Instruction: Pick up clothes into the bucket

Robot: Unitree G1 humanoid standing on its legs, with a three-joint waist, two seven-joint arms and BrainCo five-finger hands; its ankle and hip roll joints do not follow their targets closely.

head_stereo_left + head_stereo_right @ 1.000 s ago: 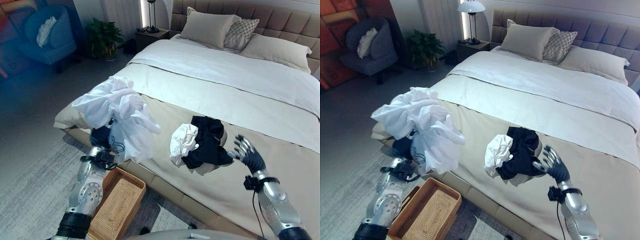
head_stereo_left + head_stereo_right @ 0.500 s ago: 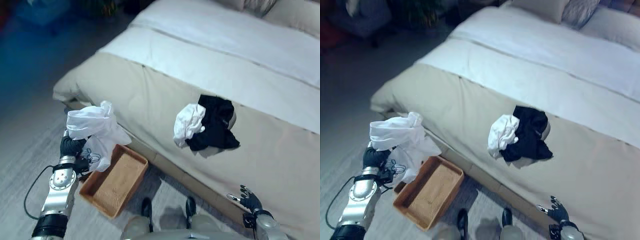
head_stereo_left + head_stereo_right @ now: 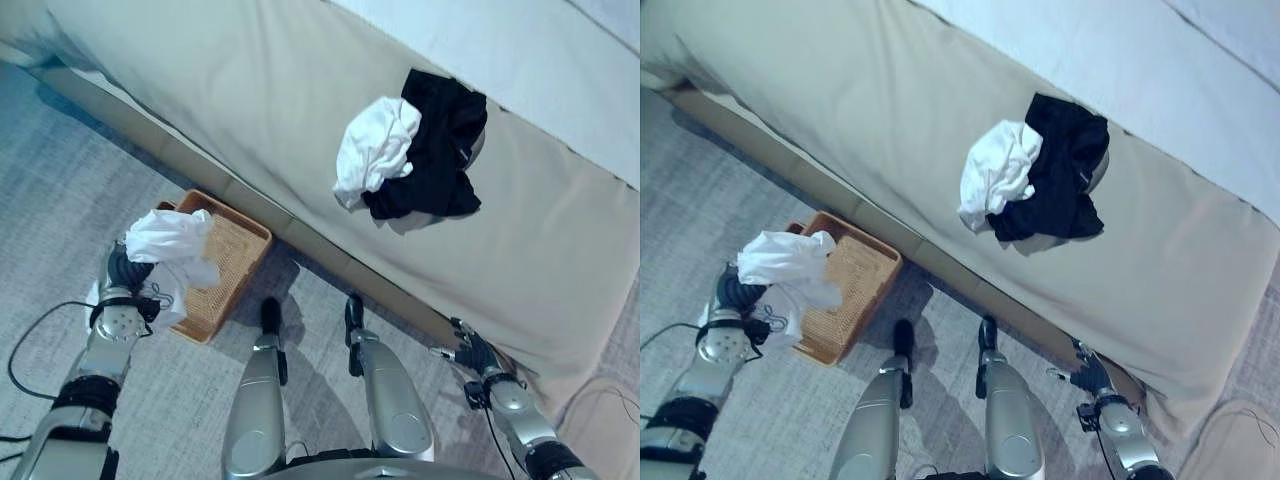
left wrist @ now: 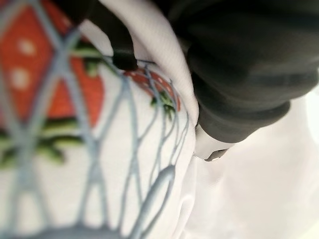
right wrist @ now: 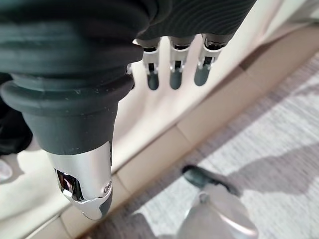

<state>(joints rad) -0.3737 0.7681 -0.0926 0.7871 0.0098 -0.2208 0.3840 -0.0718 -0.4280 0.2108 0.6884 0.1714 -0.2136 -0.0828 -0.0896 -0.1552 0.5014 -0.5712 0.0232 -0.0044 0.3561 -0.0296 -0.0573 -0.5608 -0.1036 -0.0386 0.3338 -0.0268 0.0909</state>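
Observation:
My left hand (image 3: 125, 272) is shut on a bunched white garment (image 3: 168, 240) with a printed patch, held just over the near left corner of the wicker basket (image 3: 238, 252) on the floor. The left wrist view has the white cloth (image 4: 249, 189) and its red and green print pressed against the hand. A second white garment (image 3: 375, 148) and a black one (image 3: 438, 150) lie together on the beige bed cover (image 3: 230, 90). My right hand (image 3: 472, 352) hangs low by the bed's side with its fingers (image 5: 173, 69) straight and nothing in it.
The basket stands on a grey rug (image 3: 60, 200) against the bed base (image 3: 330, 262). The bed's side runs diagonally across the view. A white sheet (image 3: 560, 60) covers the far part of the bed.
The camera has tilted down towards the floor. My left hand has lowered the white garment towards the basket. My right hand has come down low beside the bed.

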